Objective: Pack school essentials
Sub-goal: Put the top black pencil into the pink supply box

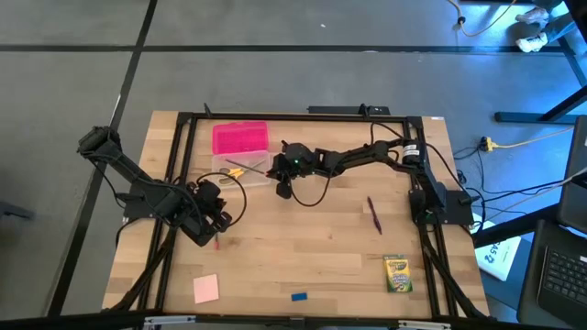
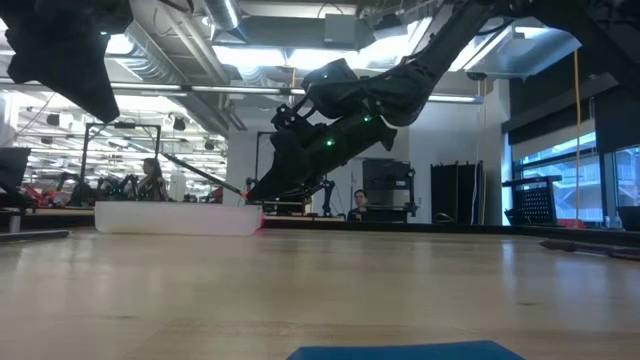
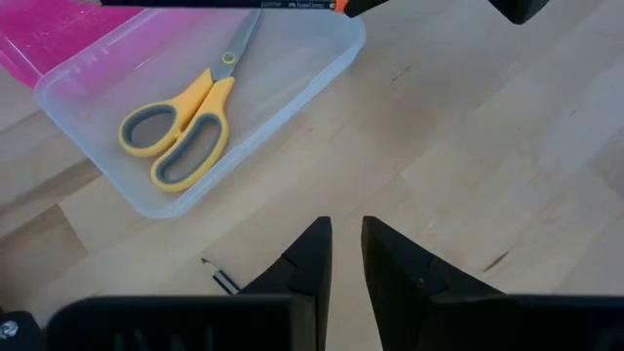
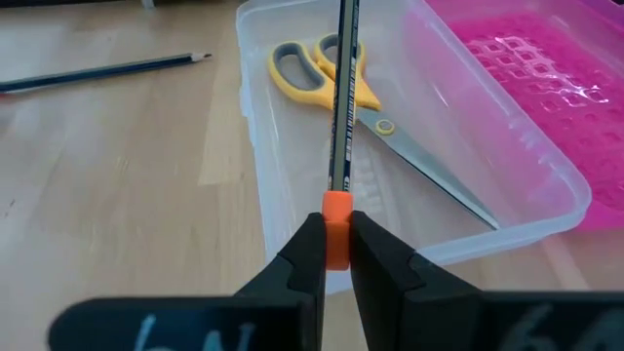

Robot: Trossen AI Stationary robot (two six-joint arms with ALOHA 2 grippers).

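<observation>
A clear plastic box (image 1: 246,172) stands at the far left-centre, its pink lid (image 1: 240,137) behind it. Yellow-handled scissors (image 3: 180,127) lie flat on the box's floor. My right gripper (image 4: 336,255) reaches in from the table's right and is shut on a dark pencil (image 4: 341,107) that stretches out over the open box, above the scissors. My left gripper (image 3: 346,255) hovers slightly open and empty over bare wood, nearer than the box. A second pencil (image 4: 107,70) lies flat on the table by it. My right gripper pinches the pencil's orange end (image 4: 336,226) between its two fingers. The fingers slant down from the table's right side and meet the pencil at an angle. The pencil sticks out ahead of them over the box; whether its far tip touches anything I cannot tell.
A dark red pen (image 1: 374,215) lies right of centre. Near the front edge sit the green-yellow crayon box (image 1: 397,273), a pink notepad (image 1: 205,288) and a small blue eraser (image 1: 299,296). A black frame (image 1: 293,116) borders the table.
</observation>
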